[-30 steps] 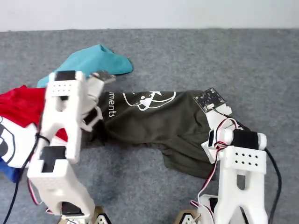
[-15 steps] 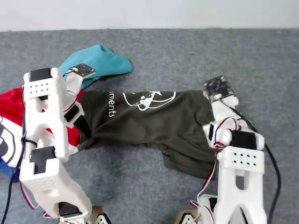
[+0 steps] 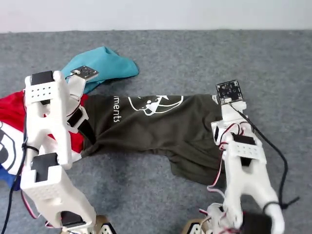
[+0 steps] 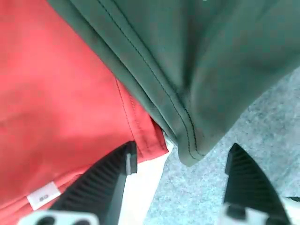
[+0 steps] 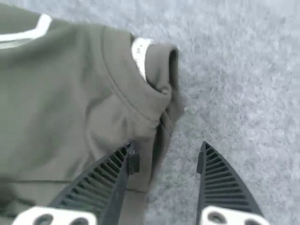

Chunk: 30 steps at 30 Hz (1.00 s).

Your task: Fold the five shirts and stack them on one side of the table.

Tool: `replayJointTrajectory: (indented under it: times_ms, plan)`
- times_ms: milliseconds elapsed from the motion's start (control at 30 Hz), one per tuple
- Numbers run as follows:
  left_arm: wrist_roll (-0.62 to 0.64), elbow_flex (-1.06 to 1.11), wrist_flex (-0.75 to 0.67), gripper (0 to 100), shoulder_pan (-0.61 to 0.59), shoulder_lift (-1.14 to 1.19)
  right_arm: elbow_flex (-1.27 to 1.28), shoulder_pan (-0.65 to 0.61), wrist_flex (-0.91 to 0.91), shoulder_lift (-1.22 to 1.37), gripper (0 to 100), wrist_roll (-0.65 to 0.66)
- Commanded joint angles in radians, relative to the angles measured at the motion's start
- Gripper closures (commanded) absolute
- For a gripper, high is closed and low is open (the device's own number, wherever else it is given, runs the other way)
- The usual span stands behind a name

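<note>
An olive green shirt (image 3: pixel 161 127) with a white print lies spread across the middle of the grey table. My left gripper (image 4: pixel 180 161) stands open just over the shirt's hem corner (image 4: pixel 187 150), which lies on a red shirt (image 4: pixel 61 103). In the high view that gripper (image 3: pixel 87 130) is at the olive shirt's left edge. My right gripper (image 5: pixel 164 164) hangs open above the olive shirt's collar (image 5: pixel 154 70) at the shirt's right end, holding nothing. The right arm (image 3: pixel 234 141) covers part of that end.
A teal shirt (image 3: pixel 100 65) lies crumpled at the back left. A red shirt (image 3: pixel 17 109), a white printed shirt (image 3: pixel 9 146) and a blue one (image 3: pixel 9 179) are heaped at the left edge. Bare grey table (image 3: pixel 273 68) spreads to the right and back.
The left arm has swung left and drawn back from the olive shirt's left edge, which now lies flatter. The right arm has shifted a little farther along the collar end.
</note>
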Motion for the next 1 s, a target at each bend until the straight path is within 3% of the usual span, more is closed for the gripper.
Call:
replayJointTrajectory:
  times_ms: [0, 333, 533, 600, 800, 967]
  plan:
    - [0.014, -0.028, 0.025, 70, -0.002, -0.052, -0.014, 0.021, -0.067, 0.076, 79.0, -0.009]
    - [0.014, -0.028, 0.025, 70, -0.002, -0.052, -0.118, 0.015, -0.067, 0.265, 79.4, 0.044]
    - [0.014, -0.005, 0.025, 70, -0.002, -0.052, -0.161, 0.021, -0.067, 0.315, 99.7, 0.048]
    - [0.014, 0.019, 0.025, 70, -0.002, -0.052, -0.163, 0.021, -0.065, 0.315, 95.9, 0.048]
    - [0.014, 0.048, 0.025, 70, -0.008, -0.052, -0.173, 0.081, -0.062, 0.314, 98.9, 0.051]
    - [0.014, 0.048, 0.025, 70, -0.006, -0.052, -0.324, 0.182, 0.166, 0.314, 99.0, 0.110]
